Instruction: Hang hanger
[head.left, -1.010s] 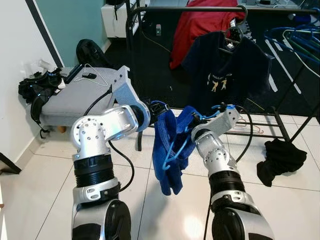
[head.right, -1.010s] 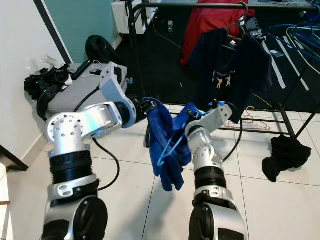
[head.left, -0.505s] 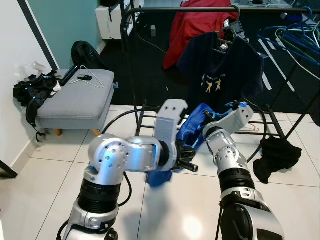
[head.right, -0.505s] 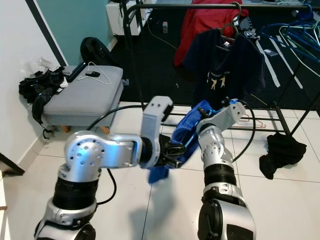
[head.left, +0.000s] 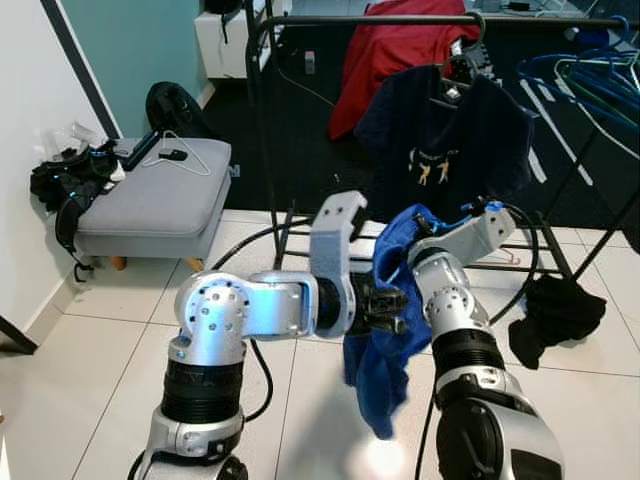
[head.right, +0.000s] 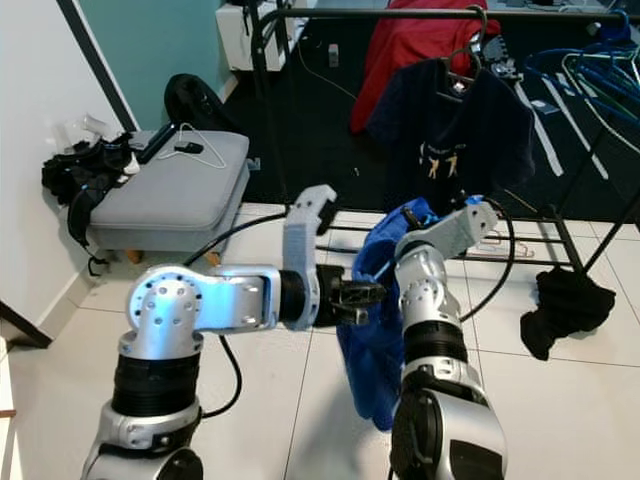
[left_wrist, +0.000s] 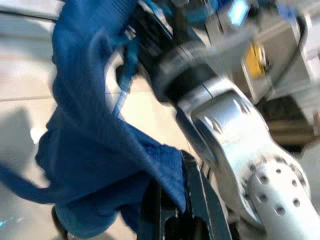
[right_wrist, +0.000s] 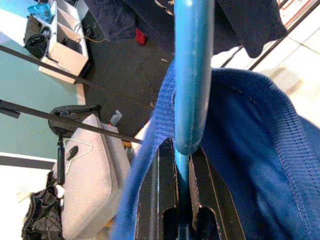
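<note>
1. Since half a second ago, the blue garment (head.left: 385, 350) has dropped to hang longer and lower beside the right arm, and the left gripper (head.left: 398, 312) has stayed pushed into its folds.
2. Right gripper (right_wrist: 177, 210): its two black fingers are pressed together on the blue hanger (right_wrist: 192, 75), whose bar runs up out of the pinch with the garment's ribbed edge draped over it.
3. The hanger and garment sit in front of the black clothes rack (head.left: 262, 100), below its top rail and not hung on it.
4. Left gripper: its fingers pinch a fold of the blue cloth, seen from the left wrist, just beside the right arm.
5. On the rack hang a dark navy T-shirt (head.left: 445, 140) and a red garment (head.left: 390, 55).
6. Left of the rack stands a grey ottoman (head.left: 150, 200) with a white wire hanger (head.left: 185, 150) on it.
7. A black cloth heap (head.left: 555, 310) lies on the tiles near the rack's right foot.
</note>
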